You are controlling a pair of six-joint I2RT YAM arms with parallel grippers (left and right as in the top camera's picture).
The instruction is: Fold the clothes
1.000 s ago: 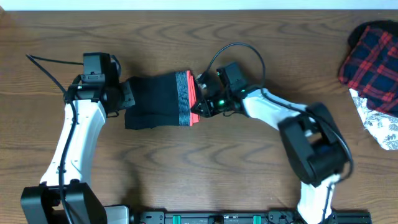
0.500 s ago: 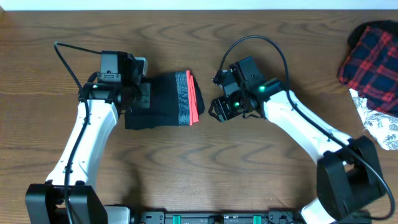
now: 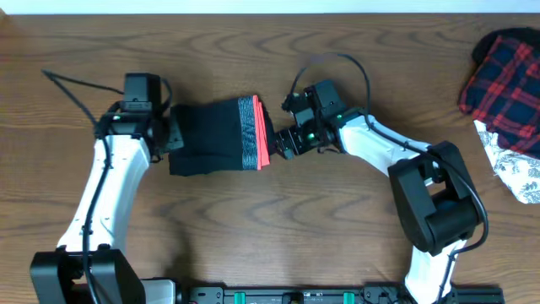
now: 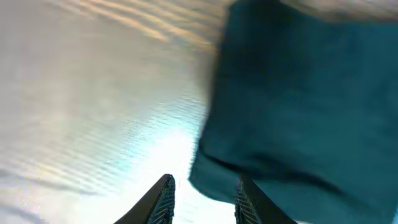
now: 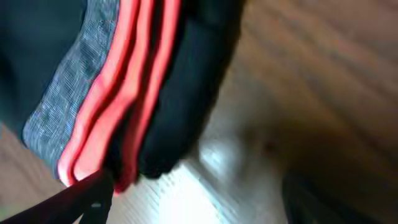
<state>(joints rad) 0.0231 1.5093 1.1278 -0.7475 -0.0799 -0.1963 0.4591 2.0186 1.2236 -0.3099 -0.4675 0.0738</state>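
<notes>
The black trousers (image 3: 211, 137) lie folded into a small, flat bundle on the wooden table (image 3: 270, 224), a bit left of the middle. The grey band (image 3: 247, 131) at the waist is on the right side of the bundle. Its bright red-orange edge (image 3: 262, 139) has a strip of black cloth beyond it on the right.

The left gripper (image 3: 175, 135) is at the left end of the trousers, raised well above the table. In its own camera, its two fingers (image 4: 163, 194) are a little way apart, and the shiny table shows in the gap between them. A corner of the dark cloth (image 4: 305, 106) sits just by the tips, but the fingers are not pinching it.

The right gripper (image 3: 283, 143) is just beside the red-orange edge, on the right side of the bundle. In its own camera, its fingers (image 5: 74, 200) are wide apart. One finger is right by the red-orange layers (image 5: 134, 93). The other finger is far over on the other side, above bare wood. It holds nothing.

Far away, at the right edge of the table, a red and black plaid garment (image 3: 504, 80) lies in a heap. A white cloth with dark flowers (image 3: 516, 173) lies just below it and touches it.
</notes>
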